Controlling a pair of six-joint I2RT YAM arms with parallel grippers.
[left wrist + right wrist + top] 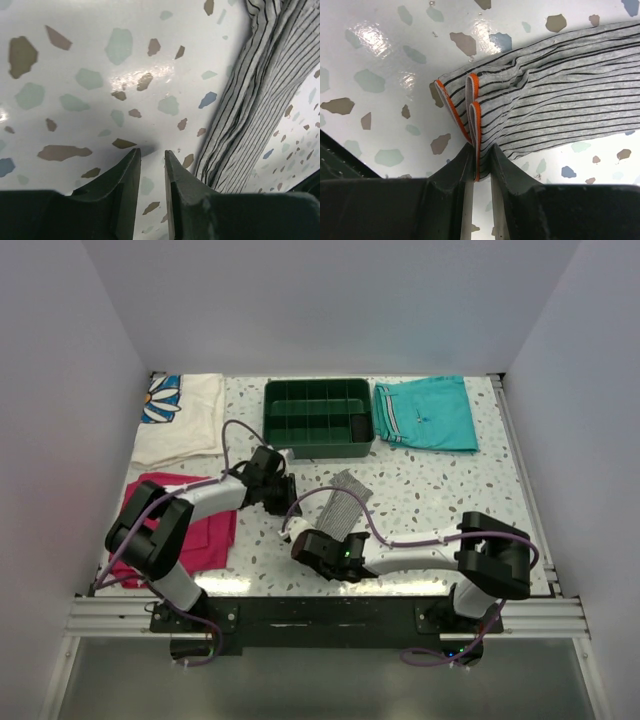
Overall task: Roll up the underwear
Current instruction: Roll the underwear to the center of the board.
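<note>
Grey-striped cloth with orange trim: the underwear (345, 502) lies near the middle of the speckled tabletop (430, 490), on the near side of the green tray (318, 418). It is gathered lengthwise into a narrow creased band running far to near. The teal shorts (425, 412) and the magenta cloth (195, 530) lie well apart from it.

Right gripper (481, 150): clenched on the near end of the band. The right wrist view shows the orange-edged hem pinched between the two fingers, with further hem folds stacked just beside the grip.

Left gripper (152, 156): jaws parted a little, nothing between them, bare tabletop beneath the tips. It sits just left of the band. Cannot tell whether the tips touch the table.

Progress (judgement):
- Done: garment narrowed into a strip; one end gripped.
- Not done: no turn of a roll shows in any view. The band lies flat along its length.
- Left to do: wind the band from the pinched near end towards the far end, keeping the layers together. The free left gripper looks placed to steady the side.
</note>
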